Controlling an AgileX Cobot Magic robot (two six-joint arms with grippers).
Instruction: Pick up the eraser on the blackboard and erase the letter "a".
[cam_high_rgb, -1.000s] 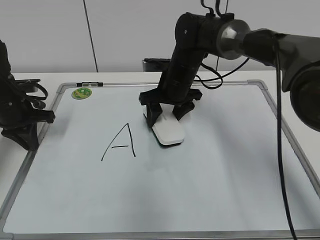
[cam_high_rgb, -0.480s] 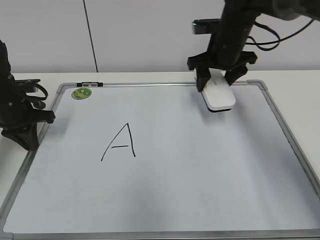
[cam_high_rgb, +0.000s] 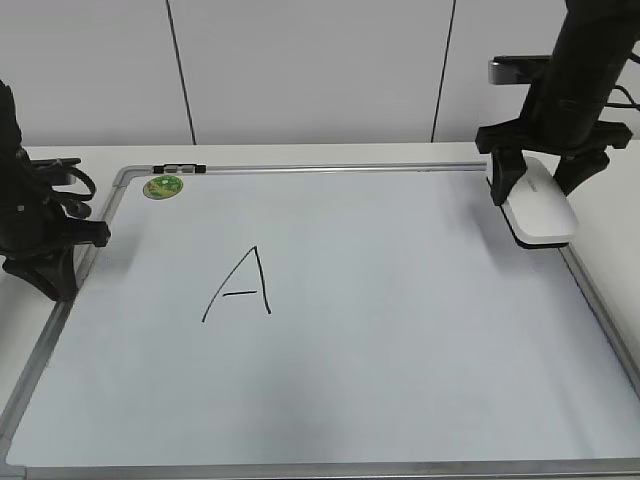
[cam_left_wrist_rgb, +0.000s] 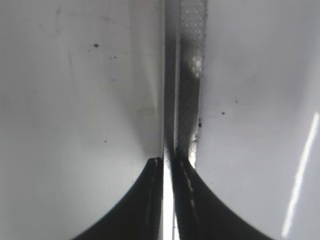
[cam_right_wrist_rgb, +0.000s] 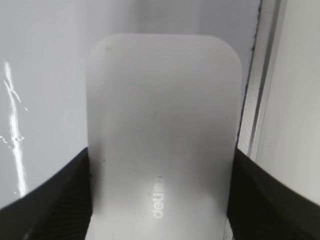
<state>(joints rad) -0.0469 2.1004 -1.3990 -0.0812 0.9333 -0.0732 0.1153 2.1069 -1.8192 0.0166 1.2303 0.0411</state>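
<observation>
The blackboard (cam_high_rgb: 400, 330) is a white board with a grey frame lying flat on the table. My right gripper (cam_high_rgb: 543, 185) is shut on the white eraser (cam_high_rgb: 540, 212) and holds it over the board's right edge near the back corner. In the right wrist view the eraser (cam_right_wrist_rgb: 161, 135) fills the space between the jaws (cam_right_wrist_rgb: 160, 200), with the board frame (cam_right_wrist_rgb: 260, 100) beside it. A large capital "A" (cam_high_rgb: 240, 285) is drawn left of centre. No small letter "a" shows. My left gripper (cam_left_wrist_rgb: 167, 162) is shut and empty over the board's left frame (cam_left_wrist_rgb: 185, 75).
A round green sticker (cam_high_rgb: 163, 186) sits at the board's back left corner, with a small clip (cam_high_rgb: 178, 168) on the frame beside it. The left arm (cam_high_rgb: 35, 225) rests at the board's left edge. White table surface surrounds the board.
My right gripper has carried the eraser from the board's middle, beside the capital "A", up and to the right, to the board's right edge. The left arm has not moved.
</observation>
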